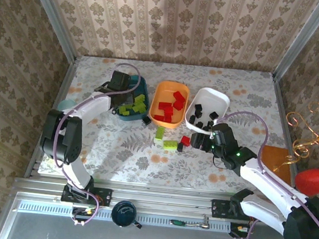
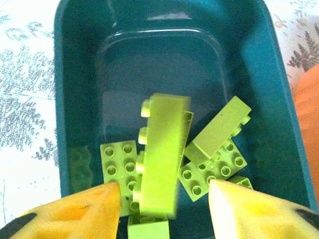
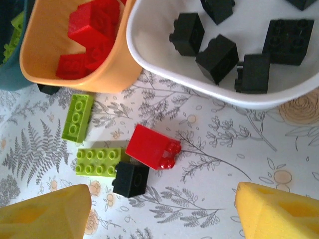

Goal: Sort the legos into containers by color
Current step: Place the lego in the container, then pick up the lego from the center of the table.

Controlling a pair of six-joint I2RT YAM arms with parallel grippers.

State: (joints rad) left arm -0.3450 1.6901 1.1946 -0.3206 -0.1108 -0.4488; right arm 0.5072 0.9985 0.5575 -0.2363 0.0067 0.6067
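Lime green lego loose inside widely spread left tool, over teal tub, right tool spread wide, holding nothing

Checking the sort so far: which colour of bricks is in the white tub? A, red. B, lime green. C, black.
C: every brick lying in the white tub is one of the black bricks, as the right wrist and top views both show.
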